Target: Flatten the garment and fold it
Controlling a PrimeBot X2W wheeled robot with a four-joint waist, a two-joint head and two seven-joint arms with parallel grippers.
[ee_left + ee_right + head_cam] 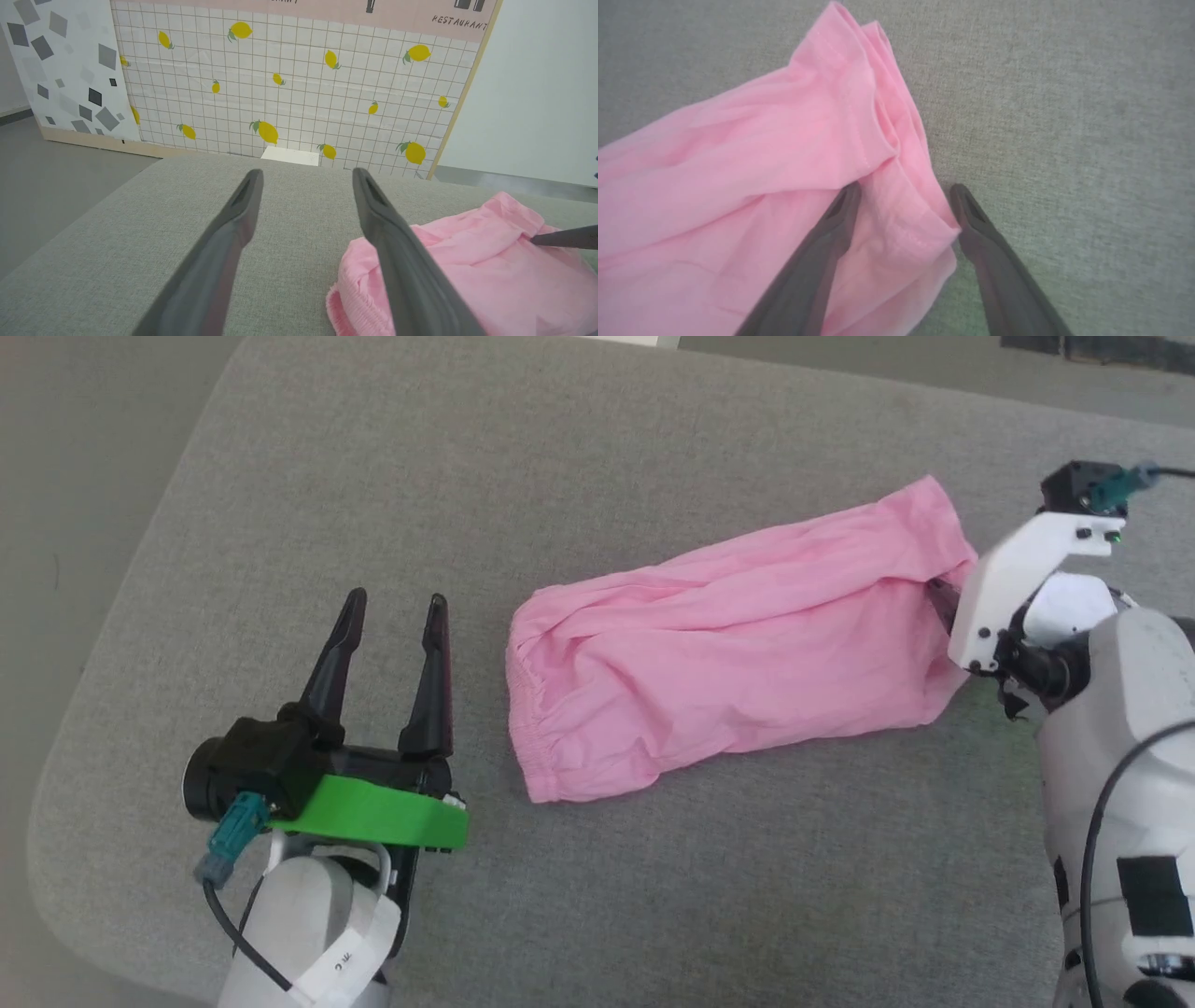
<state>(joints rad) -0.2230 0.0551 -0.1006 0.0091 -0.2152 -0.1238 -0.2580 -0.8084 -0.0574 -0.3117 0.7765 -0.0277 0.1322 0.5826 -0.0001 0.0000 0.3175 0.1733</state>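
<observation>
Tools both fully spread: right tool [906, 186] astride the garment [728, 653], left tool [396, 597] empty.
The right tool came in from the right over the desk [653, 448], wrist bent and aimed leftward; one finger lay over the pink cloth, the other just off the stitched hem above bare fabric, gripping nothing. The left tool pointed away from the robot, just beside the garment's gathered elastic end and apart from it. The garment lay wrinkled lengthwise across the desk's right half. Bare grey desk stretched beyond it and leftward to the rounded corner; a lemon-patterned panel [299, 84] stood past the far edge.
</observation>
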